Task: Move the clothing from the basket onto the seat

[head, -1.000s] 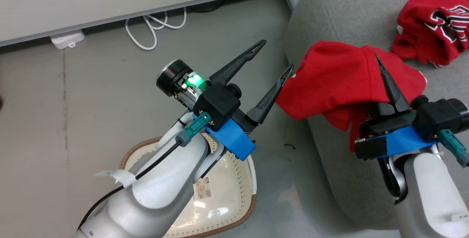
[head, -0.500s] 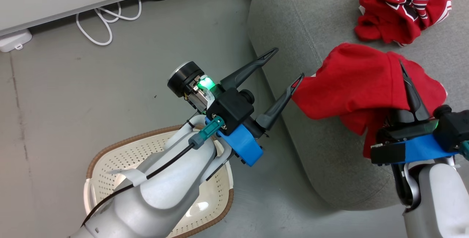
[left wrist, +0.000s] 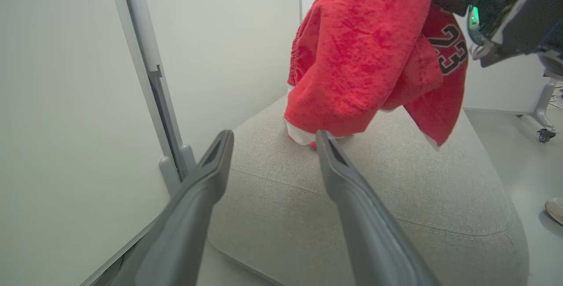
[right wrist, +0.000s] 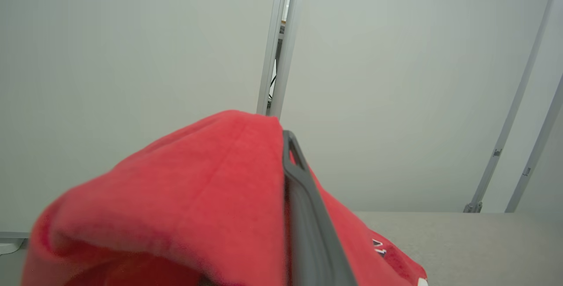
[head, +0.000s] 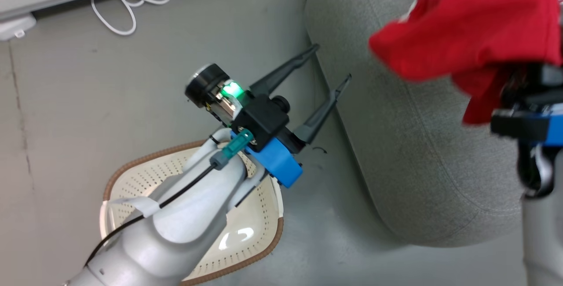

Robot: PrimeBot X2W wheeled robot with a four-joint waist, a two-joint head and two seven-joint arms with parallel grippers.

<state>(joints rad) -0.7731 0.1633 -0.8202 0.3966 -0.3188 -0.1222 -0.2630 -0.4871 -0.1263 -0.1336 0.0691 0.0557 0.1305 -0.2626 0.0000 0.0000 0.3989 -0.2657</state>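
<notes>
The right pincer [right wrist: 286,141] is clenched on a red jersey [head: 466,26]. In the right wrist view one dark finger [right wrist: 308,215] lies along the fabric, which drapes over and hides the other. The jersey [left wrist: 365,53] hangs in a bunched mass from this pincer above the light grey seat [head: 396,145], with the number 23 in dark, white-edged figures on one fold. In the left wrist view a strip of white trim sits at its lowest edge, level with the cushion; it cannot be told whether this touches the seat [left wrist: 396,198]. The left pincer [head: 332,62] is released and grasps nothing. Its two fingers are spread wide and point at the near edge of the seat, about level with the hanging jersey's lower edge, and a green lamp glows on its wrist. The left forearm passes over the cream perforated basket [head: 145,159], covering much of its interior. The basket, with its brown rim, stands on the grey floor [head: 88,101], near the seat's rounded corner and apart from it. A white cable [head: 127,9] lies looped on the floor by the pale wall panel [left wrist: 66,101].
</notes>
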